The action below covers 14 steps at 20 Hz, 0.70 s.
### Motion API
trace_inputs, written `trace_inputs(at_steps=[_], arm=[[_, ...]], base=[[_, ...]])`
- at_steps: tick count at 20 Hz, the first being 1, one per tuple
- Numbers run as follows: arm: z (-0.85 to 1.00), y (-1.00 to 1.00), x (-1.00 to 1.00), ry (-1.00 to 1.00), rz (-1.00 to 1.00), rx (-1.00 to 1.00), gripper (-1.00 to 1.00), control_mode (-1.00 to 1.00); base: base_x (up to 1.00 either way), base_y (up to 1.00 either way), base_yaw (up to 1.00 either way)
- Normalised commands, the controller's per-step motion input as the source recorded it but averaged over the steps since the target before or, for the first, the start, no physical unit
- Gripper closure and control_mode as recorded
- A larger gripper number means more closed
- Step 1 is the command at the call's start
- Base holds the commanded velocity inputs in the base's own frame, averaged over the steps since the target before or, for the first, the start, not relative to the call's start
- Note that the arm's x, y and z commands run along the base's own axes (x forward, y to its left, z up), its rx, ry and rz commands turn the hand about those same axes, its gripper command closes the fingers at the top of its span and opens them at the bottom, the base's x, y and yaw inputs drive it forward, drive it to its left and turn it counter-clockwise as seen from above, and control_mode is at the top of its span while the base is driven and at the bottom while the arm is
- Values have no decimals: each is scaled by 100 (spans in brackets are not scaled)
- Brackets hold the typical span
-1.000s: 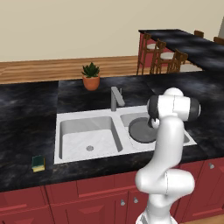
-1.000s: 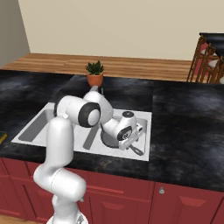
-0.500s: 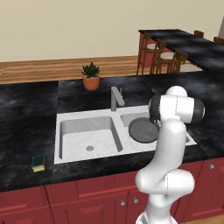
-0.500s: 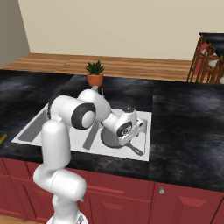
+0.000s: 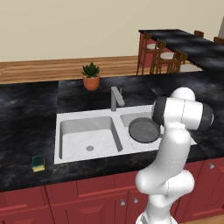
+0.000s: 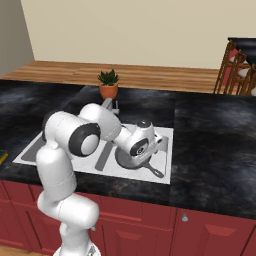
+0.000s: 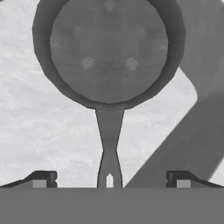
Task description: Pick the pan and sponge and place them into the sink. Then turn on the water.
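Observation:
The dark grey pan (image 5: 143, 130) lies flat in the right basin of the white marbled sink (image 5: 78, 120). Its handle (image 7: 109, 144) points toward the sink's front edge. My gripper (image 7: 109, 177) hovers just above the end of that handle, open, with a fingertip (image 7: 41, 178) on either side and nothing between them. From the right, the hand (image 6: 144, 141) hangs over the pan (image 6: 131, 159). The sponge (image 5: 38, 163), green over yellow, rests on the black counter left of the sink, far from the gripper.
A grey faucet (image 5: 115, 98) stands behind the divider between the basins. A potted plant (image 5: 91, 76) sits on the counter behind the sink. The left basin (image 5: 89, 138) holds nothing. Wooden chairs (image 5: 162, 57) line a bar at the far right.
The hand has lifted slightly off the pan and the elbow has swung a little left. The pan lies still in the right basin.

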Motion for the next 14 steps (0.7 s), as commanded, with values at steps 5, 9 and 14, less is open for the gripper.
trace_inputs(at_steps=[5,9,14], arm=[[6,33,-52,-7,-5,1,-100,-100],[39,27,-27,-2,-9,0,-100,-100],[49,19,-17,0,-11,0,-100,-100]], base=[[0,0,0],[0,0,0],[0,0,0]])
